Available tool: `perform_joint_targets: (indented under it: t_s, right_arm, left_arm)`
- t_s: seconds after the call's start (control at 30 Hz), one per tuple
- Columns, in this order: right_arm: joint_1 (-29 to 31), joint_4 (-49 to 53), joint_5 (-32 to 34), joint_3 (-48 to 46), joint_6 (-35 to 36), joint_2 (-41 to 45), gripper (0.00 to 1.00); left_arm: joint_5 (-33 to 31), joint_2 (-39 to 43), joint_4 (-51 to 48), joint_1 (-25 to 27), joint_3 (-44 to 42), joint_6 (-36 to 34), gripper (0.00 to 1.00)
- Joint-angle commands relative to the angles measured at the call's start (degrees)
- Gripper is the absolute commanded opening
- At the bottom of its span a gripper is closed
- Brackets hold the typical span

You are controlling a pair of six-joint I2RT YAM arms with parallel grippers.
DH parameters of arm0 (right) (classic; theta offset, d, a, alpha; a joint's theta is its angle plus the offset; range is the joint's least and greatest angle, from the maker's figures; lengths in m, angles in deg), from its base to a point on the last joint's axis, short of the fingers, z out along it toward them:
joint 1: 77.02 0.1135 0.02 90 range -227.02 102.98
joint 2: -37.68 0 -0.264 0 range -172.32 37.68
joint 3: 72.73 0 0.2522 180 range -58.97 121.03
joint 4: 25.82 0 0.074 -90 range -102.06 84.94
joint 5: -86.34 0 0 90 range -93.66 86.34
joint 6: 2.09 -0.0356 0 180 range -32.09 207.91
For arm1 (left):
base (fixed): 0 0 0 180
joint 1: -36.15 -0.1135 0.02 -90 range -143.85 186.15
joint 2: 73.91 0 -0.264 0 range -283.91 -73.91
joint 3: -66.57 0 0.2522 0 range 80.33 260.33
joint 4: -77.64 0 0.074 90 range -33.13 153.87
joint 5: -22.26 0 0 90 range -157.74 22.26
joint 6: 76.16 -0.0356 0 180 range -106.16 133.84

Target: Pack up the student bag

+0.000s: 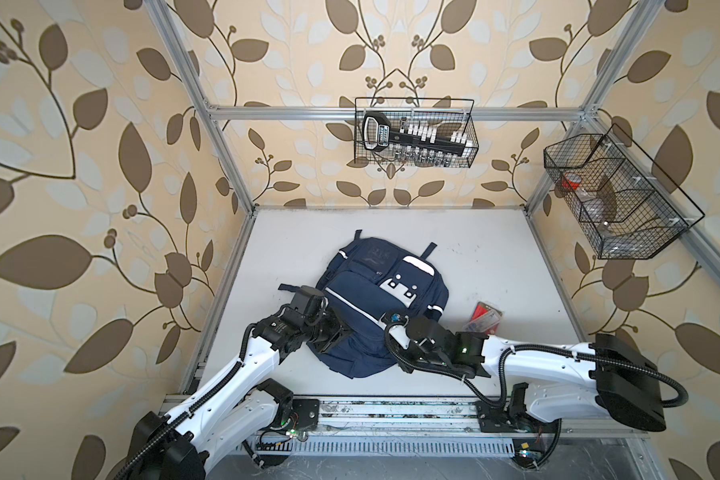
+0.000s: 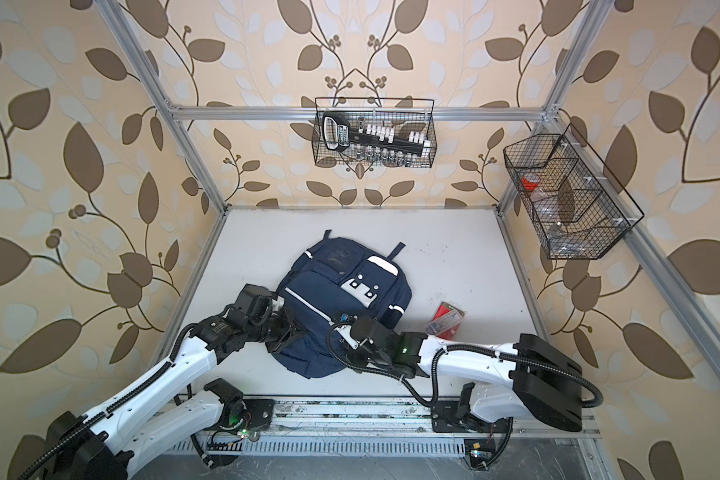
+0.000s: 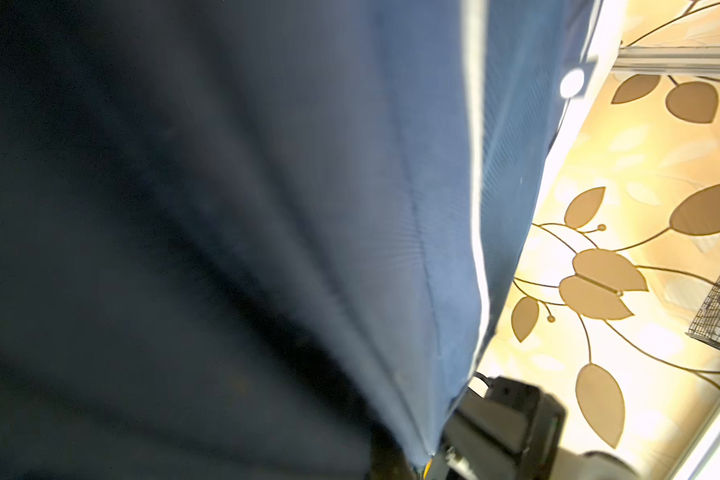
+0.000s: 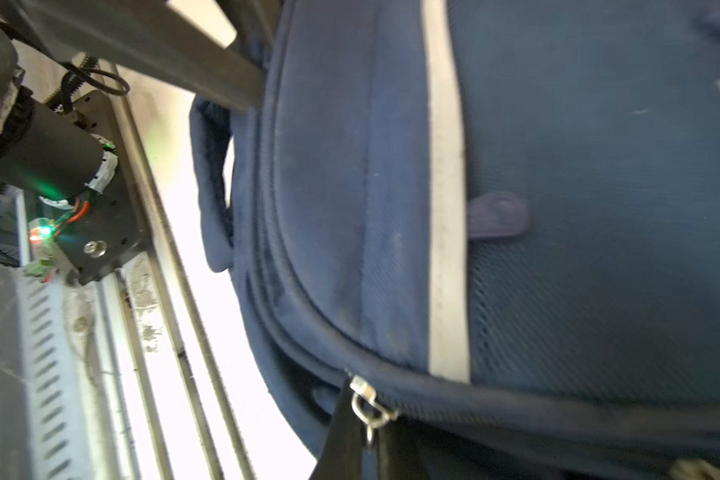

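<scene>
**Clenching both claws on the student bag (image 1: 362, 282)**

Pinches the metal zipper pull (image 4: 366, 403) between the dark fingers of the right gripper (image 4: 366, 436), clamped tight at the bag's near edge. Nips a fold of navy cloth in the left gripper (image 1: 341, 334), likewise clenched on the near left flank, with the fabric raised into a taut ridge in the left wrist view.

Lies front up near the middle of the white table (image 1: 495, 257), short straps poking out at the far end. Hides its near right corner under the right wrist and part of its near left side under the left one. Just to the right, apart from the bag, sits a red blister pack (image 1: 485, 320), partly covered by the right forearm. Farther out, hangs a black wire basket (image 1: 470, 153) holding a socket set (image 1: 425, 137) on the rear rail, and a second wire basket (image 1: 641, 232) on the right side of the aluminium frame, against leaf-patterned wallpaper.

Woven navy fabric, softly rounded. Smooth pale reflective stripe (image 4: 447, 208) across the front pocket. White patch (image 1: 400, 289) dotted with dark holes. Corded piping along the zip.

Reach in from the near rail on either side, forearms low and angled inward, wrists converging over the bag's near end.
</scene>
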Motion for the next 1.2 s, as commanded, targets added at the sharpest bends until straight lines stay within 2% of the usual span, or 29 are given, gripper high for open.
perform_joint_targets:
  t_s: [0.0, 0.13, 0.27, 0.3, 0.33, 0.37, 0.47, 0.6, 0.67, 0.73, 0.9, 1.03, 1.17]
  right_arm:
    - [3.9, -2.7, -4.0, 6.7, -6.7, -6.6, 0.00]
    - [6.1, -3.4, -2.8, 15.1, -7.5, -15.0, 0.00]
    - [6.4, -2.4, 1.3, 19.6, -10.0, -16.9, 0.03]
    - [6.4, -1.5, 3.1, 19.7, -10.8, -16.3, 0.15]
    - [6.4, -0.8, 5.3, 19.2, -12.3, -15.0, 0.28]
    - [6.3, -0.3, 6.3, 18.3, -13.4, -13.2, 0.36]
    - [6.8, 0.0, 9.1, 14.0, -17.5, -6.1, 0.57]
    - [6.8, 5.3, 16.0, 10.2, -28.1, 1.8, 0.73]
    - [6.5, 9.0, 19.5, 9.2, -34.2, 4.4, 0.74]
    - [5.6, 10.4, 20.4, 8.1, -39.4, 6.2, 0.70]
    - [1.9, 9.4, 17.1, 4.7, -48.8, 9.0, 0.56]
    - [0.7, 8.9, 15.8, 3.7, -52.7, 10.6, 0.56]
    - [0.1, 9.6, 15.4, 3.0, -54.5, 12.1, 0.55]
  left_arm:
    - [1.1, -0.5, 12.7, -0.5, -0.8, 2.1, 0.00]
    - [0.1, 1.5, 11.8, -0.4, -1.0, 2.2, 0.00]
    - [-3.9, 4.2, 6.2, -0.5, -0.6, -0.5, 0.00]
    - [-4.8, 4.6, 4.5, -0.5, -0.2, -1.7, 0.00]
    - [-6.1, 5.1, 2.2, -0.5, 0.4, -3.3, 0.14]
    - [-7.5, 5.7, -0.3, -0.5, 1.2, -5.0, 0.27]
    - [-12.1, 8.3, -7.8, -0.5, 3.2, -9.3, 0.49]
    - [-13.4, 12.3, -11.9, -0.2, 4.1, -12.1, 0.53]
    - [-12.8, 14.0, -11.2, 1.6, 3.6, -12.3, 0.52]
    - [-14.9, 15.0, -11.0, 5.3, 3.1, -12.1, 0.51]
    - [-22.9, 13.4, -5.3, 20.5, 0.6, -10.0, 0.41]
    - [-25.6, 10.1, 0.2, 27.9, -0.3, -12.8, 0.38]
    - [-29.1, 3.9, -0.6, 32.2, 2.6, -16.1, 0.38]
